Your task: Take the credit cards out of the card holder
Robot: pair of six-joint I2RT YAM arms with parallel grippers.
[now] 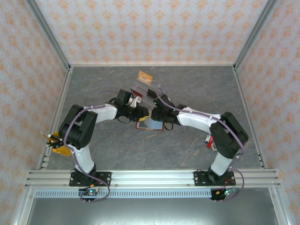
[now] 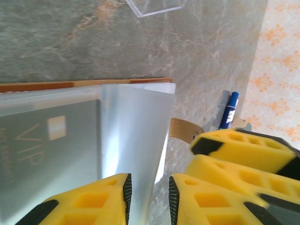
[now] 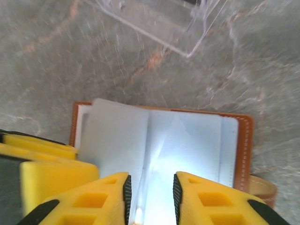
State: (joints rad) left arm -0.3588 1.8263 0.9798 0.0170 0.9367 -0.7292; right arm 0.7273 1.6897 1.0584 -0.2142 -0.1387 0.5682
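Left of the open brown card holder (image 1: 151,123) on the grey surface (image 1: 187,154), the left hand (image 2: 149,180) has its fingers slightly apart around the edge of a clear sleeve (image 2: 136,126) that holds a grey VIP card (image 2: 47,140). It cannot be told whether the hand pinches the sleeve. At the holder's right, the right hand (image 3: 151,180) hovers, released, with fingers parted over the pale pages (image 3: 187,140). Behind the holder stands a clear acrylic stand (image 1: 146,91), with a tan-orange card (image 1: 145,77) at its far end.
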